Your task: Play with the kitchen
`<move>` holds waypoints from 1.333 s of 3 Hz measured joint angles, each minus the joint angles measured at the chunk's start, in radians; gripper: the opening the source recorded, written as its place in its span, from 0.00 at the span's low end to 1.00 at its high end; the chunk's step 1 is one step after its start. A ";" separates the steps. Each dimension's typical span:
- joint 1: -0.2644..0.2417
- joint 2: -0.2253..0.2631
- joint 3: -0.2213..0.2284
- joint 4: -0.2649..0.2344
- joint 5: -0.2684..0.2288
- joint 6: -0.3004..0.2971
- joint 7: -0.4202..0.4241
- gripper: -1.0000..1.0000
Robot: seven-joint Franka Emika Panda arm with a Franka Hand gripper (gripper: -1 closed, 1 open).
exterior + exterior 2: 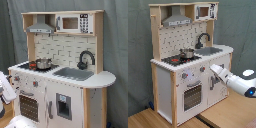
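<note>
The kitchen (65, 95) is a tall white and light-wood toy unit, seen in both exterior views. It has a range hood (40, 25), a tile-patterned back, a black faucet (86, 57) over a grey sink (75, 73), and a windowed oven door (192, 95) under the knobs (184, 76). A small metal pot (187, 52) sits on the stove top. In the second exterior view my gripper (213, 69) is out in front of the panel, just right of the right-hand knob (202, 69). In the first exterior view only part of the white arm (6, 91) shows at the left edge.
A toy microwave (72, 22) sits on the top shelf. A grey curtain (117, 50) hangs behind the kitchen. The unit stands on a wooden surface (228, 115). A cabinet door (62, 106) is to the right of the oven.
</note>
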 joint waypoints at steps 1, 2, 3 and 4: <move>-0.001 0.000 -0.022 0.001 -0.055 0.008 -0.093 1.00; -0.010 0.000 -0.033 0.001 -0.102 0.025 -0.198 1.00; -0.022 0.000 -0.053 0.004 -0.131 0.050 -0.293 1.00; -0.039 0.001 -0.073 0.006 -0.141 0.095 -0.383 1.00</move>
